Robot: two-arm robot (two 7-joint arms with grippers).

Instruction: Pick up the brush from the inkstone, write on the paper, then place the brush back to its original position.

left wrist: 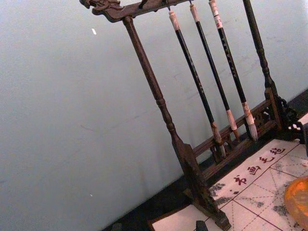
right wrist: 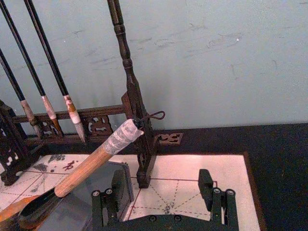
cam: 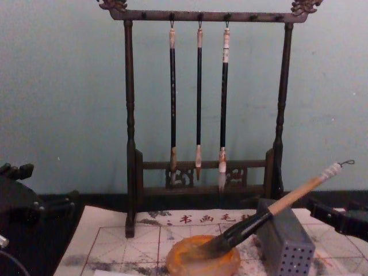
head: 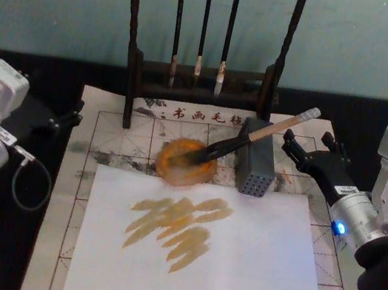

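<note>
The brush (head: 256, 135) lies with its dark bristles in the round orange inkstone (head: 175, 166) and its tan handle propped across the grey block (head: 254, 167). Its white end (right wrist: 122, 137) points up and to the right. My right gripper (head: 300, 150) is open just right of that end, apart from it; in the right wrist view the handle (right wrist: 89, 166) passes outside one of the fingers (right wrist: 118, 190) of the right gripper (right wrist: 163, 192), with nothing between them. The red-grid paper (head: 108, 119) lies under a white sheet (head: 246, 274) bearing ochre strokes. My left gripper (head: 67, 119) is parked open at the left.
A dark wooden rack (head: 134, 67) with three slim hanging brushes (cam: 198, 98) stands behind the inkstone, before a pale wall. The grey block with small holes sits right of the inkstone. A black cloth (head: 10, 248) covers the table around the paper.
</note>
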